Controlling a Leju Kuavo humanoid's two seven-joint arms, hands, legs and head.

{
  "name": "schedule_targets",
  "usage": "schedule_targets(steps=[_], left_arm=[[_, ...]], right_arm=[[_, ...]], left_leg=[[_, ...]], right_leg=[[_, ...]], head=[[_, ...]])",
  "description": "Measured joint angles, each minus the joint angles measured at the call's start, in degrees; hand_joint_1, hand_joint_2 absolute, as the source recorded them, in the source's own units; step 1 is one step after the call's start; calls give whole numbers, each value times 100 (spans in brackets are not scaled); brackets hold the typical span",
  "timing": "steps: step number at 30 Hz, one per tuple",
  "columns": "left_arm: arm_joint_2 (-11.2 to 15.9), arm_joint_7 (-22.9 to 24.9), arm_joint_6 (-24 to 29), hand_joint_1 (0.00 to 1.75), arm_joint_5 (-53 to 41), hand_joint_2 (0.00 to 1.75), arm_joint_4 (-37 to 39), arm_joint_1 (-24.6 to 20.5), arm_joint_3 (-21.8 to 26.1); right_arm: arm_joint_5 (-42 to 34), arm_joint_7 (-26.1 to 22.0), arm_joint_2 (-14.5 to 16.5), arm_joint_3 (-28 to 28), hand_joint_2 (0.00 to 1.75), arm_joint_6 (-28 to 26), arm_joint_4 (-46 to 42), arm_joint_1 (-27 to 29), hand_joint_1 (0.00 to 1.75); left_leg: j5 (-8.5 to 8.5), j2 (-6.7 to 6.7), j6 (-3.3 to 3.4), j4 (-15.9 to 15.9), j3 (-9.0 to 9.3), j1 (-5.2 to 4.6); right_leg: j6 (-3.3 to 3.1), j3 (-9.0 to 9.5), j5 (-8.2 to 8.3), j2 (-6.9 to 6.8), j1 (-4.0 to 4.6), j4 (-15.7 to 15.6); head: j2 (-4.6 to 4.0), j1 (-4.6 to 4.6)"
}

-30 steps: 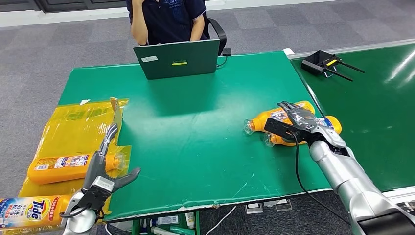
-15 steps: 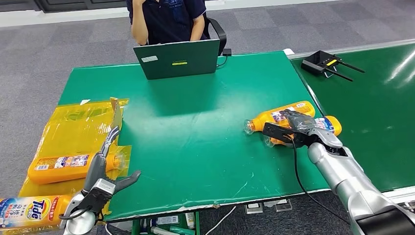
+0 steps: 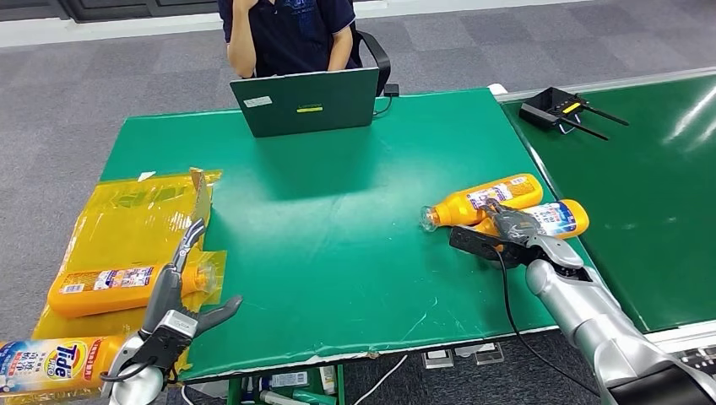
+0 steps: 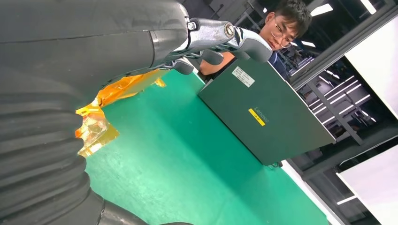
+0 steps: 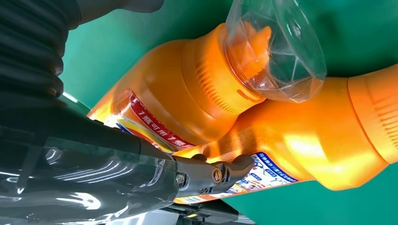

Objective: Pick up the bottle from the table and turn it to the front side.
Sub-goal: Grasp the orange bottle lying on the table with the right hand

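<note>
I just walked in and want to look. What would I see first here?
Two bright orange bottles lie side by side near the right edge of the green table, with the robot's right hand on them. A person sits behind a dark laptop at the far edge.

Near bottle [image 3: 540, 221]: neck and cap end hidden behind the right robot hand [image 3: 507, 229]; whether the fingers press it cannot be told.
Bottle labels: print too small to read in the head view.
Tide bottle [image 3: 52, 364]: cut off by the picture's left edge.
Person [image 3: 287, 34]: cut off above the shoulders, lower body behind the laptop [image 3: 306, 101].
</note>
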Motion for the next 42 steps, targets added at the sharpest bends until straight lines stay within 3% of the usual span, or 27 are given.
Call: schedule_targets(steps=[10, 14, 42], left_arm=[[-15, 0, 40, 0, 32, 175, -2, 4, 4], [-13, 2, 56, 0, 67, 175, 0, 8, 4], [-6, 1, 131, 0, 152, 175, -2, 210, 46]], right_arm=[[-104, -135, 103, 0, 175, -96, 226, 23, 0], [-159, -213, 165, 0, 175, -144, 384, -7, 175], [-314, -589, 324, 0, 175, -210, 742, -161, 175]], left_leg=[[0, 2, 0, 0, 7, 0], [0, 3, 0, 0, 15, 1], [-2, 4, 0, 0, 43, 1]], right_leg=[[0, 4, 0, 1, 0, 0], [0, 12, 0, 1, 1, 0], [1, 43, 0, 2, 1, -2]], head=[[1, 0], [1, 0], [0, 0]])
